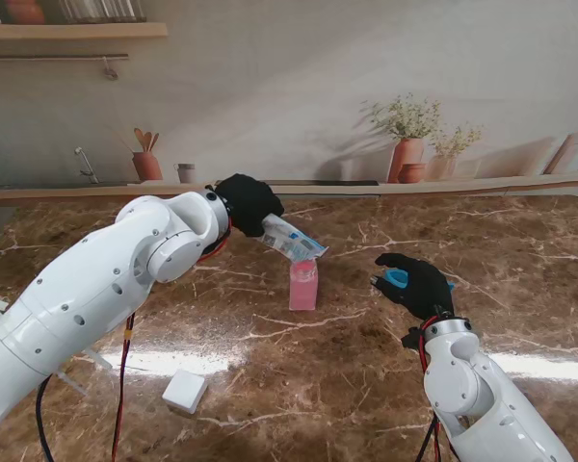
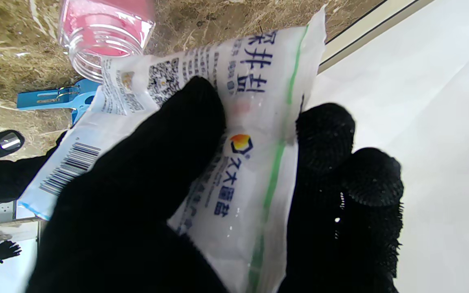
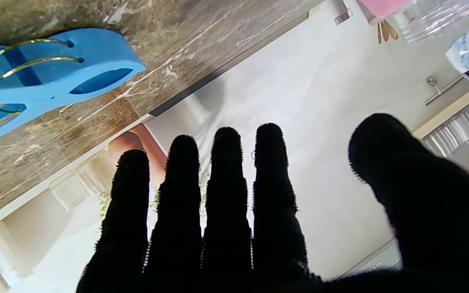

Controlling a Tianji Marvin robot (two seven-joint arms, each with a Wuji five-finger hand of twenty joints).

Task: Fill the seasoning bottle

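A clear seasoning bottle (image 1: 303, 285) with pink contents stands uncapped mid-table; its threaded mouth (image 2: 96, 61) shows in the left wrist view. My left hand (image 1: 248, 204) is shut on a white salt bag (image 1: 292, 238) with blue print (image 2: 255, 122), tilted so its lower corner hangs just over the bottle's mouth. My right hand (image 1: 416, 283) hovers to the right of the bottle, fingers (image 3: 226, 195) spread and holding nothing. Under that hand lies a blue clip (image 1: 397, 279) on the table (image 3: 55, 77).
A small white square lid or box (image 1: 185, 390) lies on the marble table (image 1: 520, 250) near me on the left. The table's far edge meets a wall ledge with pots (image 1: 408, 159).
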